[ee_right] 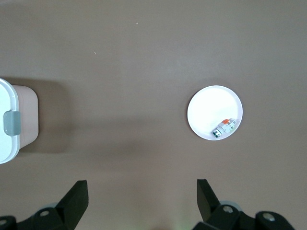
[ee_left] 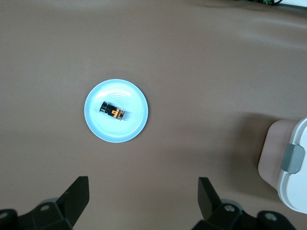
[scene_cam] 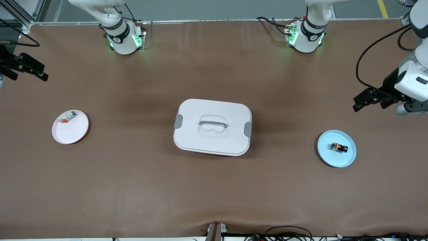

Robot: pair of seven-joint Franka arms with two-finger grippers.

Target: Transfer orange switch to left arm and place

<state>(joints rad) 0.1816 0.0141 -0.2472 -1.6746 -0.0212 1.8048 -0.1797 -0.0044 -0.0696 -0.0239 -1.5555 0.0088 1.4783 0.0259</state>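
The orange switch (scene_cam: pixel 339 147) (ee_left: pixel 113 112), black with an orange face, lies on its side on a light blue plate (scene_cam: pixel 329 157) (ee_left: pixel 115 134) toward the left arm's end of the table. My left gripper (scene_cam: pixel 359 102) (ee_left: pixel 144 191) hangs open and holds nothing, over bare table beside that plate. The white box (scene_cam: pixel 212 126) (ee_left: pixel 292 167) (ee_right: pixel 7 120) stands shut at the table's middle, its grey latches at both ends. My right gripper (scene_cam: pixel 41 74) (ee_right: pixel 142 194) is open and holds nothing, over the table's edge at the right arm's end.
A pale pink plate (scene_cam: pixel 72 132) (ee_right: pixel 206 108) sits toward the right arm's end and carries a small silver-and-orange clear part (scene_cam: pixel 67 117) (ee_right: pixel 224 127). Brown table surface (scene_cam: pixel 133 174) stretches between the plates and the box. Cables lie along the edge nearest the front camera.
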